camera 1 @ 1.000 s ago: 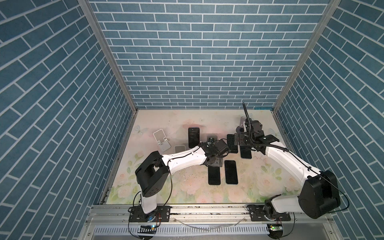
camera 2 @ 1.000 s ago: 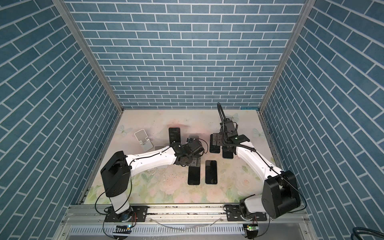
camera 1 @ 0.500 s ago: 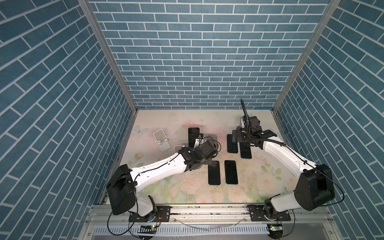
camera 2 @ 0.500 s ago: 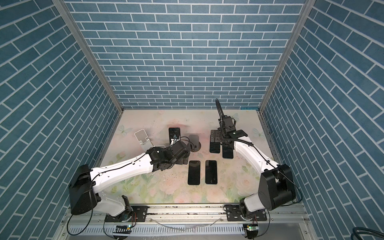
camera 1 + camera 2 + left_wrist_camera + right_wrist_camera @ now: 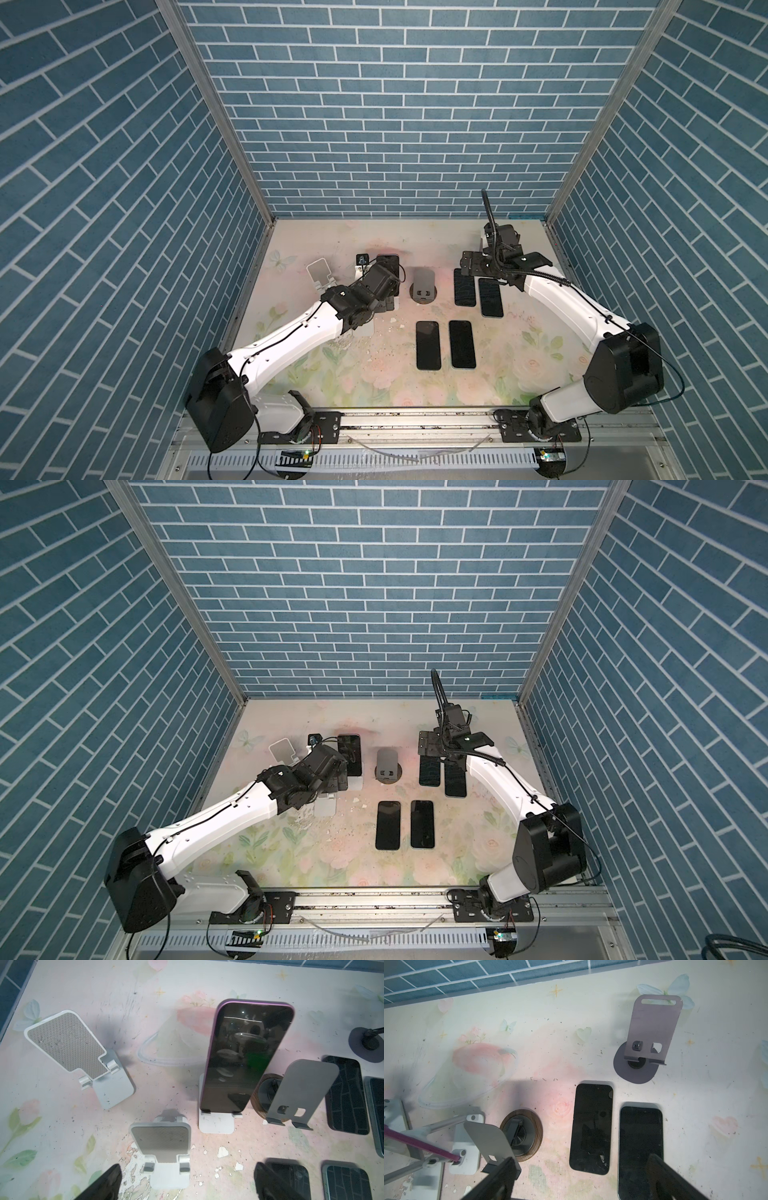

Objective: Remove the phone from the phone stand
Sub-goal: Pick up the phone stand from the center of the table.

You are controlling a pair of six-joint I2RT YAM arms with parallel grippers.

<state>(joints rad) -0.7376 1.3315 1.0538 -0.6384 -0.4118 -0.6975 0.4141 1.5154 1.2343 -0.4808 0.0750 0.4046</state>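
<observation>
The left gripper (image 5: 187, 1165) is seen with its jaws spread wide and nothing gripped between them; one small white folding stand with a grey pad (image 5: 161, 1142) is framed between its black fingers (image 5: 108, 1180) in the left wrist view, but contact cannot be confirmed. The right gripper (image 5: 580, 1158) is likewise found wide open and empty, held over two dark phones laid flat side by side (image 5: 591, 1128). The task item, a dark-screened phone in a purple case (image 5: 245, 1057), is seated upright, leaning back, on the lip of a white phone stand with a flat base (image 5: 216, 1124), not yet removed, just beyond the left gripper. A grey sheet-metal stand on a round wooden base (image 5: 301, 1088) is noted just beside it, and a second white folding stand (image 5: 66, 1043) is set apart toward the left wall. Another grey metal stand on a round grey base (image 5: 654, 1026) is recorded near the back. Two further dark phones (image 5: 444, 345) are laid flat in the middle of the surface. The tabletop (image 5: 374, 386) is covered in a pale floral print, scuffed and flaked in places. The cell is enclosed by blue brick-pattern walls (image 5: 395, 104), with an aluminium rail (image 5: 415, 419) along the front edge carrying both arm bases.
</observation>
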